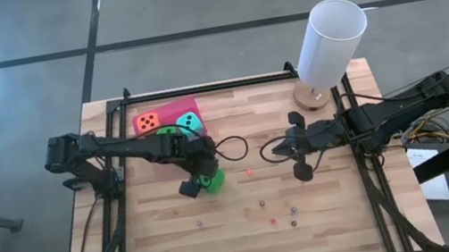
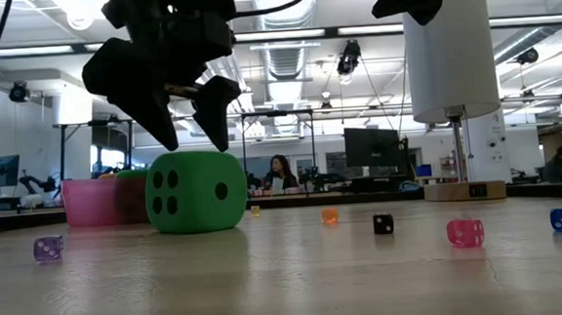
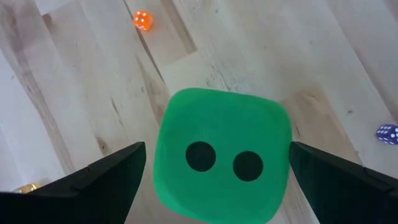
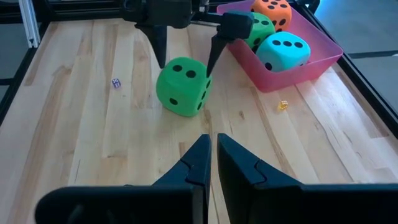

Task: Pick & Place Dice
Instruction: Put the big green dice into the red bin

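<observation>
Jaws of the left gripper [image 4: 185,46] stand spread wide, straddling the loose green die [image 4: 183,86] from above without touching it; nothing is held. That die sits on the table [image 1: 250,230] near its middle, just in front of the pink tray [image 4: 292,74] at the far left, which holds the orange die [image 4: 272,12], the teal die [image 4: 283,51] and another green die [image 4: 260,26]. If the soft cube is pinched off-centre or on a tilted face, I judge it could squirt out and roll among the tiny dice [image 2: 464,232]. The right gripper [image 1: 289,147] waits shut and empty toward the right edge.
</observation>
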Action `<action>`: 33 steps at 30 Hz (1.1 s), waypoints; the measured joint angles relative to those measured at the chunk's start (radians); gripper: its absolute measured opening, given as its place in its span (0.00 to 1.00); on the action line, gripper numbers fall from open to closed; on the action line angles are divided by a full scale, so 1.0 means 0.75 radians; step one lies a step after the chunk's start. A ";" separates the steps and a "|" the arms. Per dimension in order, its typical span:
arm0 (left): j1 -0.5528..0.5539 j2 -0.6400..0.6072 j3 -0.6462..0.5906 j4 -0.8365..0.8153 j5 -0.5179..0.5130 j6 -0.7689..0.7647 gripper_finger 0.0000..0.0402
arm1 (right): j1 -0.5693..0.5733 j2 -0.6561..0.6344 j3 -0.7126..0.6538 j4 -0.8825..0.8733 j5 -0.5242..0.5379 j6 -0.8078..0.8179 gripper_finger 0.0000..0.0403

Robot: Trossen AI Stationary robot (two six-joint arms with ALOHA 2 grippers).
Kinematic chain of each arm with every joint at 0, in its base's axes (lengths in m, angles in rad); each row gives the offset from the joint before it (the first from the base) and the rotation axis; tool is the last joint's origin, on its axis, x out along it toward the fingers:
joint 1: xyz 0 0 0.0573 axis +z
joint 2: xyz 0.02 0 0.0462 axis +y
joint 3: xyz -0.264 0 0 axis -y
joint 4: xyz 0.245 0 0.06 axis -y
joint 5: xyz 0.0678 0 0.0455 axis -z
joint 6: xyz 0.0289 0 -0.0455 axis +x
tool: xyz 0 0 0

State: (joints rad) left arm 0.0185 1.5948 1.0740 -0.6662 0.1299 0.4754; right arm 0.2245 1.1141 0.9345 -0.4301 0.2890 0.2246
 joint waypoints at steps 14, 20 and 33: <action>0.000 0.012 -0.025 0.017 0.032 -0.010 1.00 | 0.000 0.000 0.000 0.000 0.000 0.000 0.07; 0.000 0.017 -0.036 0.046 0.051 -0.016 1.00 | -0.001 0.000 0.000 0.000 0.000 0.000 0.07; 0.002 0.049 -0.044 0.073 0.096 -0.035 1.00 | 0.000 0.000 0.000 0.000 0.000 0.000 0.07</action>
State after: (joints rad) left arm 0.0196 1.6312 1.0412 -0.6117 0.2021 0.4488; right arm 0.2245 1.1141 0.9348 -0.4301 0.2890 0.2249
